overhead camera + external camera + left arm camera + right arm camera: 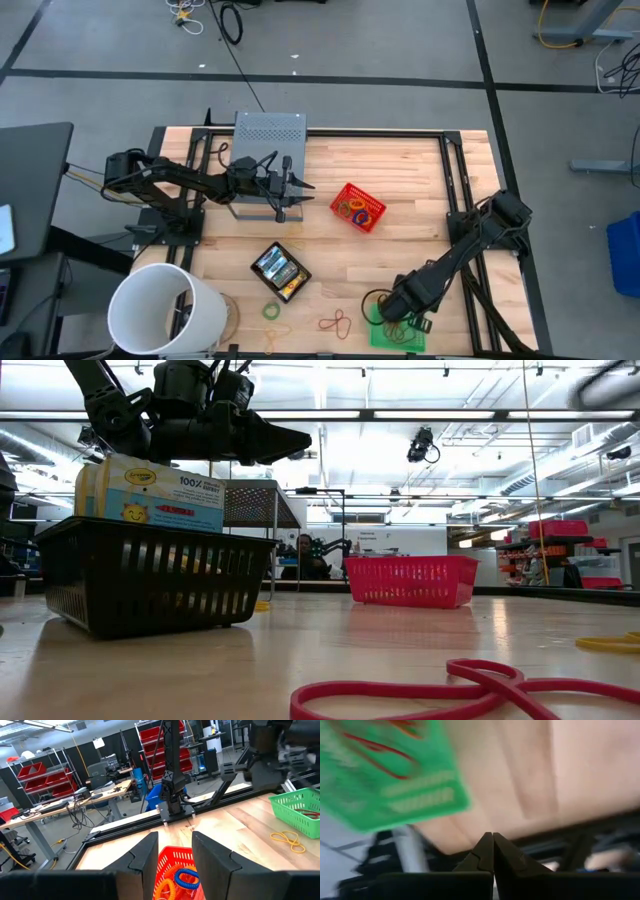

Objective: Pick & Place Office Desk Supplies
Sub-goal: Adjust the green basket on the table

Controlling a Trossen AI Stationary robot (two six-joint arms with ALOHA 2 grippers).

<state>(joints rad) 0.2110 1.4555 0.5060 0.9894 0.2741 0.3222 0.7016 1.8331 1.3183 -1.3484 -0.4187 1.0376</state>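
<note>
A black basket (280, 270) (150, 585) holds yellow-and-blue crayon boxes (150, 495). A red basket (358, 207) (177, 875) holds orange and blue rubber bands (187, 879). Loose bands lie flat on the wood: a red one (335, 322) (450, 690), a green one (272, 311) and a yellow one (287, 840). My left gripper (300, 195) (175, 842) hovers open just left of the red basket, pointing at it. My right gripper (395, 305) (493, 837) is shut over the green basket (398, 330) (300, 812) at the near edge, and nothing shows between its fingers.
A large white bucket (160, 310) stands at the near left corner. A grey perforated stand (268, 130) sits at the far edge behind the left arm. A dark rail frame (455, 180) borders the table. Bare wood lies between the red and green baskets. A person (305, 557) sits far behind.
</note>
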